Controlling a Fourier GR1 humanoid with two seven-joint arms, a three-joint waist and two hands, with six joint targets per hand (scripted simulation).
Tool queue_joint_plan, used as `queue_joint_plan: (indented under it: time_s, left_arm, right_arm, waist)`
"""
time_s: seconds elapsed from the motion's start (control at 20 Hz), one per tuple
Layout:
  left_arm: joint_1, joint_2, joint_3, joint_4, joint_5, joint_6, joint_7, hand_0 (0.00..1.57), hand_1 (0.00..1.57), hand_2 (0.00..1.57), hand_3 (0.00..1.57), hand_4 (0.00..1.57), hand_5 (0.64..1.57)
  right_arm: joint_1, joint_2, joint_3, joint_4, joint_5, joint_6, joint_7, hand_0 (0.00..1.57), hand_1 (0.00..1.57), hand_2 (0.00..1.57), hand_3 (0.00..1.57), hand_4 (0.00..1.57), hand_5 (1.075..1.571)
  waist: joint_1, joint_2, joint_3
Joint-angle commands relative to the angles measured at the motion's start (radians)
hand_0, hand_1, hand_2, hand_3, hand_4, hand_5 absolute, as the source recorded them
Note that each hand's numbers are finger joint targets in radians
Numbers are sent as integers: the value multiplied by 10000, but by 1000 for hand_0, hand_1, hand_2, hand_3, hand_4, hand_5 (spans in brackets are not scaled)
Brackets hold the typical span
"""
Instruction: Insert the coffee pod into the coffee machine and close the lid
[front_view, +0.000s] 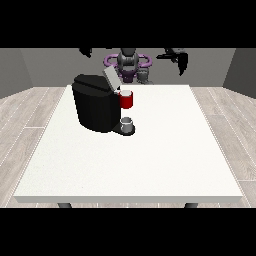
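The black coffee machine (95, 107) stands on the left half of the white table (165, 160), its grey lid (110, 78) tilted up and open. At its front there is a red thing at the machine (127, 100). Below that, a grey thing (127, 125) sits on the machine's base. Another small grey thing (144, 76) behind the table's far edge is part of the robot; I cannot tell whether the one on the base is the pod. The hand at the view's left (86, 51) hangs high above the far edge. The hand at the view's right (179, 59) is also raised, fingers hanging down and holding nothing.
The robot's torso (128, 62) is behind the table's far edge. Wooden floor surrounds the table. Bare white tabletop stretches to the right of the machine and towards the near edge.
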Motion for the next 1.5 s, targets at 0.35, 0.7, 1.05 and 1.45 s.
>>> queue_joint_plan:
  time_s: [0.35, 0.7, 1.05, 1.45]
  left_arm:
    - [1050, 39, -462, -2369, 1181, 109, 407, 0, 0, 0, 0, 0, 1571]
    - [2085, 337, -1145, -4153, 1631, 455, 1638, 0, 0, 0, 0, 0, 1571]
    - [2247, 335, -1426, -4500, 1479, 878, 982, 0, 0, 0, 0, 0, 1571]
    - [2056, 535, -1201, -4662, 1923, 1298, 1378, 0, 0, 0, 0, 0, 1571]
  right_arm:
    - [-1389, 167, -275, 1129, -18, 201, -297, 0, 0, 0, 0, 0, 1571]
    - [-1661, -99, -543, 2107, -162, 837, -576, 0, 0, 0, 0, 0, 1571]
    - [-2658, 149, -486, 2930, 161, 566, -1000, 0, 0, 0, 0, 0, 1571]
    - [-3625, 366, -408, 3426, 407, 435, -740, 0, 0, 0, 0, 0, 1571]
  waist:
    - [110, 1489, 1]
    - [-85, 1520, 2]
    - [-226, 2290, 1]
    - [-282, 2538, 0]
